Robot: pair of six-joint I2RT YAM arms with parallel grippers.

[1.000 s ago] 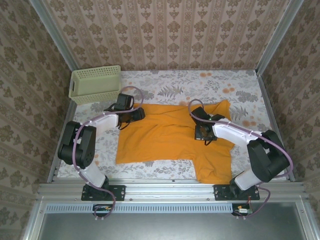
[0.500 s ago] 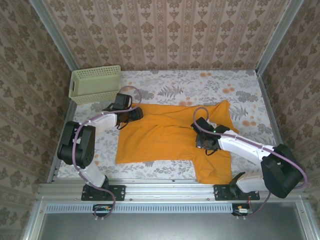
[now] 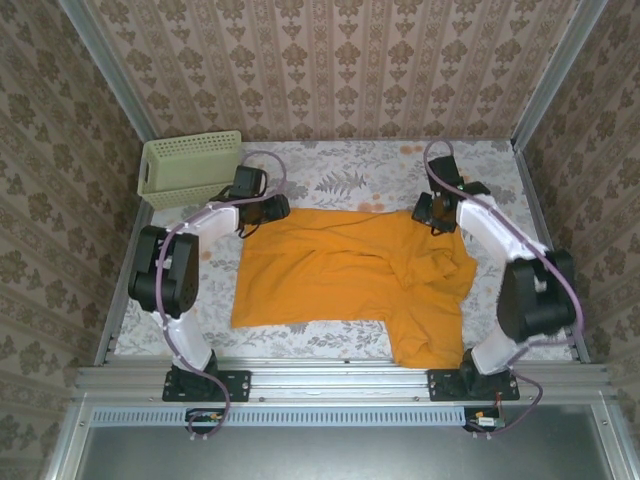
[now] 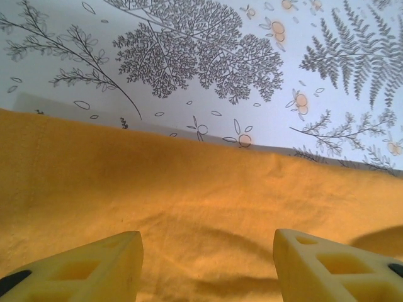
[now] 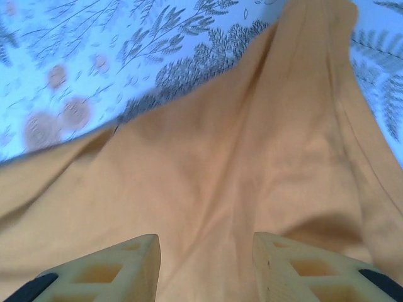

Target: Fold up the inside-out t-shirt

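The inside-out t-shirt (image 3: 330, 275) lies spread on the flowered table, orange-yellow, with its right part bunched in folds and a sleeve hanging toward the near edge. My left gripper (image 3: 279, 208) hovers at the shirt's far left corner. In the left wrist view it (image 4: 208, 267) stands open over flat orange fabric (image 4: 189, 189), nothing between its fingers. My right gripper (image 3: 424, 212) sits at the shirt's far right edge. In the right wrist view it (image 5: 206, 267) is open, its fingers either side of a soft ridge of cloth (image 5: 239, 157) lying below.
A pale green lattice basket (image 3: 190, 168) stands at the far left corner of the table. Bare flowered tablecloth (image 3: 340, 170) runs behind the shirt. Patterned walls close in the back and both sides.
My right arm swung from the shirt's middle to its far right edge and its jaws opened. The shirt's right part is now bunched there. My left gripper shifted slightly farther back.
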